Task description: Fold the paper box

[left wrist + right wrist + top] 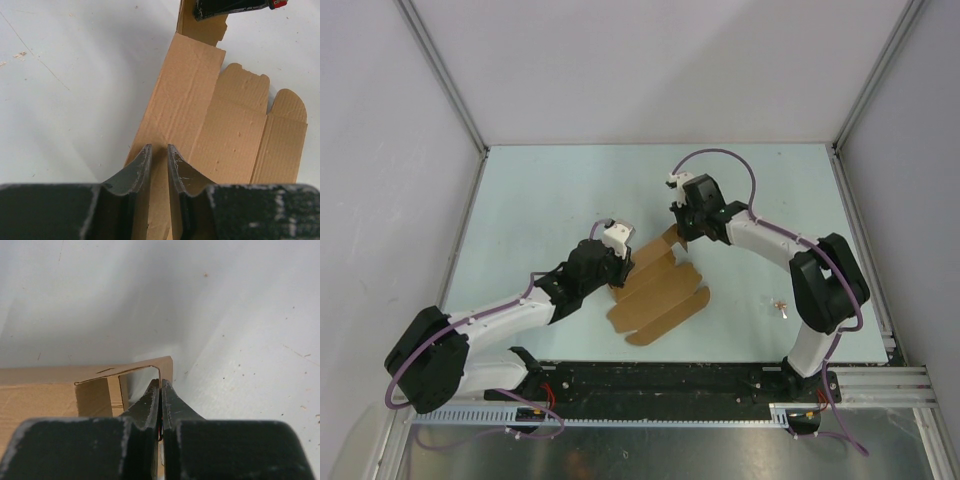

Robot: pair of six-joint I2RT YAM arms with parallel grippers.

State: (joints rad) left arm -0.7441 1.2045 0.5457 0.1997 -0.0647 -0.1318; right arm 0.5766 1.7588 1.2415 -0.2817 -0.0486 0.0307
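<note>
The paper box (658,295) is a brown die-cut cardboard sheet lying mostly flat in the middle of the table, its rounded flaps toward the near right. My left gripper (618,268) is over the sheet's left part. In the left wrist view its jaws (159,150) stand a narrow gap apart, straddling a crease of the paper box (225,130), with cardboard showing in the gap. My right gripper (680,238) is at the far end of the sheet. In its wrist view the gripper (160,382) is shut on a thin raised flap (167,365) of the box.
A small reddish-white scrap (782,307) lies on the pale table (550,200) at the near right, beside the right arm's base. Grey walls close in the back and both sides. A black rail (660,378) runs along the near edge.
</note>
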